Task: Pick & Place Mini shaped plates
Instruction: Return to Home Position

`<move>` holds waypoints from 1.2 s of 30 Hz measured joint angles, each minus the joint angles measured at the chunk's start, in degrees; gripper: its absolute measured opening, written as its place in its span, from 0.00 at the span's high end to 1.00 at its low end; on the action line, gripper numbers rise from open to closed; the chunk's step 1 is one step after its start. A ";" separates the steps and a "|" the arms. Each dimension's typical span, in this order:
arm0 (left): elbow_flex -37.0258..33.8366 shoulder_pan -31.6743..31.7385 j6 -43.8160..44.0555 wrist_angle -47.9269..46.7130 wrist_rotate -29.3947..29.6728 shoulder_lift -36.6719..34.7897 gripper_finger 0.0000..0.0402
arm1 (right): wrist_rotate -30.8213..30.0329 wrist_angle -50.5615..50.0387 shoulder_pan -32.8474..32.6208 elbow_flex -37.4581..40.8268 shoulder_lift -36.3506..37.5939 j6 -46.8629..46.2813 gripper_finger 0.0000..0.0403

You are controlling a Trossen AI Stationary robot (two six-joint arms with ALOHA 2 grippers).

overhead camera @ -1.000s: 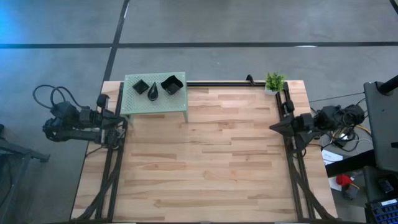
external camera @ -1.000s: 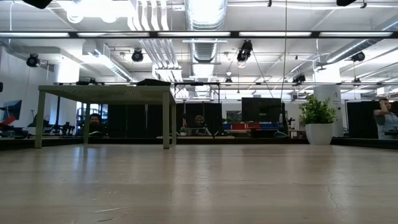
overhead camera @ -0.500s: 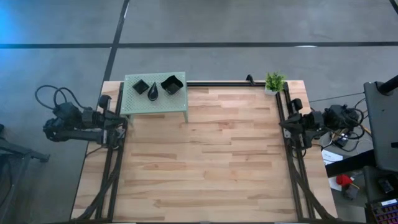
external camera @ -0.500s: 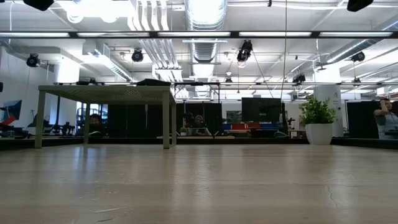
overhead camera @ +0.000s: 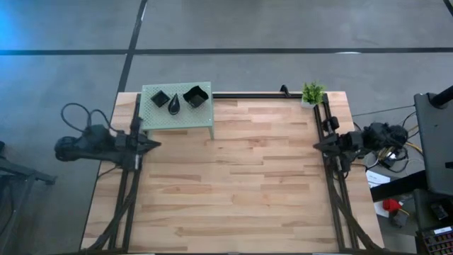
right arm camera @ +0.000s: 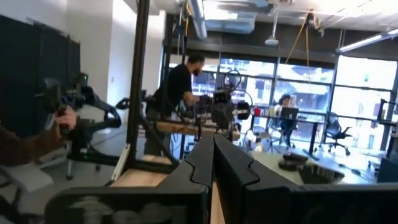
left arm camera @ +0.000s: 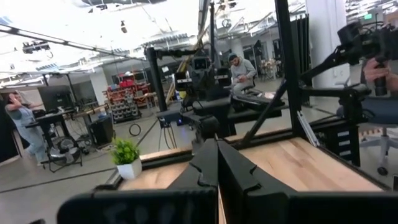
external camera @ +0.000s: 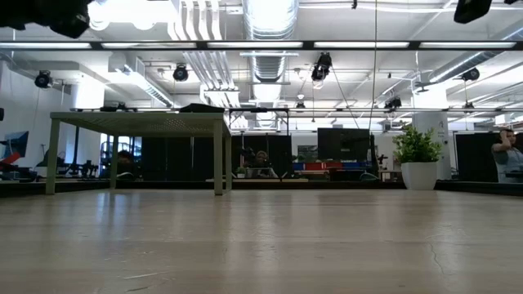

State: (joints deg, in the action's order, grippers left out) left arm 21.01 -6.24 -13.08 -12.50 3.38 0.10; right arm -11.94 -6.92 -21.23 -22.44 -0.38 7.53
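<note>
High view: a wooden table (overhead camera: 233, 191) is seen from above, with a green stand (overhead camera: 180, 123) set at its far left corner. The left gripper (overhead camera: 154, 144) is held over the table's left edge, beside the stand, and the right gripper (overhead camera: 318, 146) over the right edge. In the wrist views both pairs of jaws are pressed fully together, with nothing between them. The black mini shaped plates (overhead camera: 173, 104) are gathered on the stand's top. A potted plant (overhead camera: 312, 93) is placed at the far right corner.
</note>
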 joint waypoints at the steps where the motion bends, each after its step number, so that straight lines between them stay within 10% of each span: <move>1: -1.10 0.00 -0.02 1.09 -0.02 0.00 1.00 | 0.00 0.34 0.00 0.77 0.01 0.02 0.98; 36: -20.48 0.00 3.51 14.07 -0.36 0.02 1.00 | 0.48 17.19 0.00 21.95 0.23 1.91 0.98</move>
State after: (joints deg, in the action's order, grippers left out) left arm 0.53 -6.24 -9.57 1.57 3.01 0.12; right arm -11.46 10.27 -21.23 -0.49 -0.15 9.44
